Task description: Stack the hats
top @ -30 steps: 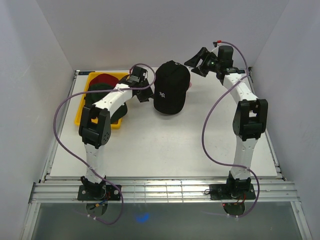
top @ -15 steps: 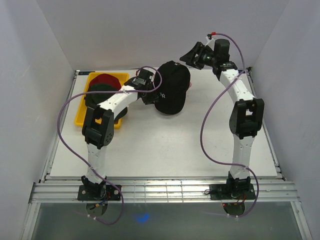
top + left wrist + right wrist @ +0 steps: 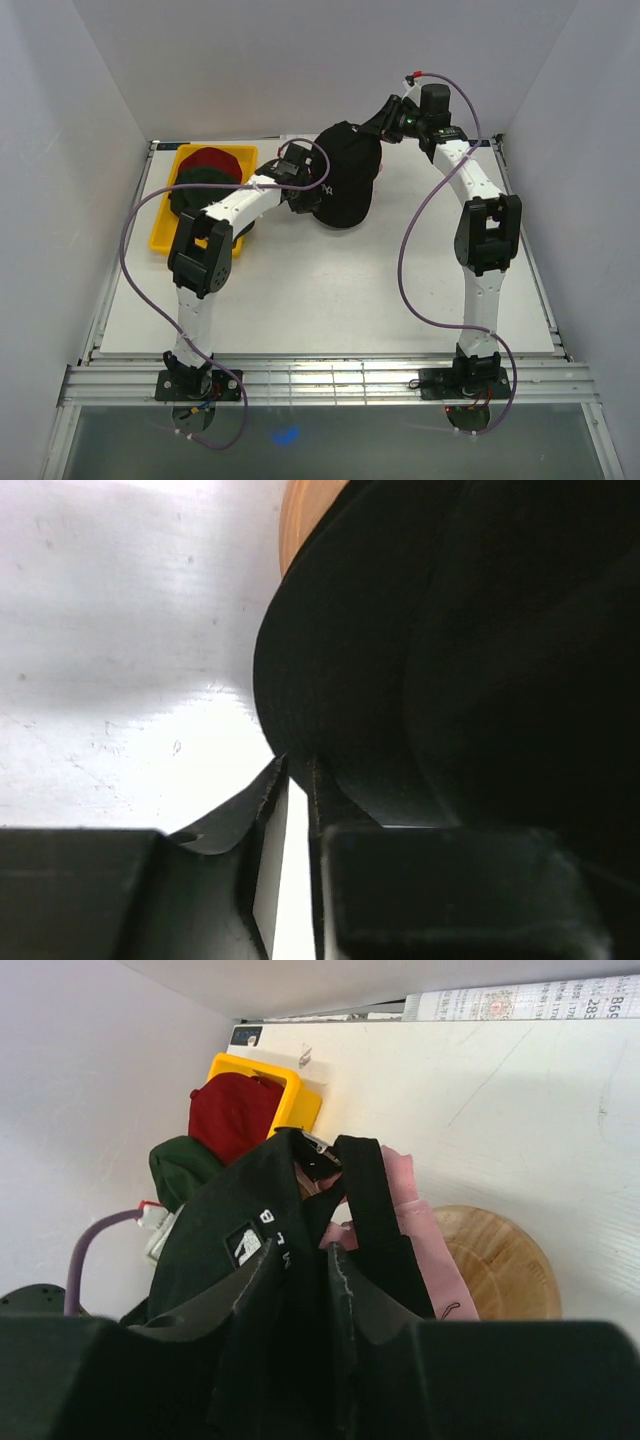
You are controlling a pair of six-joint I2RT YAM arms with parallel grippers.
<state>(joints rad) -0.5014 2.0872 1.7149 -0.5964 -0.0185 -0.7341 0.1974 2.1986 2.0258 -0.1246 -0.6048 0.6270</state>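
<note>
- The black cap [image 3: 345, 160] sits over the stand [image 3: 495, 1260] at the back middle of the table [image 3: 330, 290], between my two claws.
- My right claw [image 3: 302, 1257] is at the cap's far-right rear, by the strap. Its jaws are drawn nearly together with black fabric in the slit, so I judge the cap is pinched there.
- My left claw [image 3: 295, 770] is at the cap's left lower edge, tips touching the rim. Its jaws are almost together, with a thin strip of table showing between them. I cannot tell whether any fabric is caught.
- The cap's long axis runs from the strap at the far right to the brim on the near side.
- The red hat [image 3: 207, 158] and green hat [image 3: 203, 176] lie well to the left in the tray [image 3: 160, 238]. My left arm is the nearer one to them.
- Pink fabric [image 3: 410, 1215] shows under the cap.
- The cap's front carries a small white mark, too small to read.
- The label [image 3: 245, 1243] at the cap's rear has a "B" and perhaps a "J" beside it.
- The printed strip [image 3: 520, 1002] along the back edge bears numerals I can't read surely.
</note>
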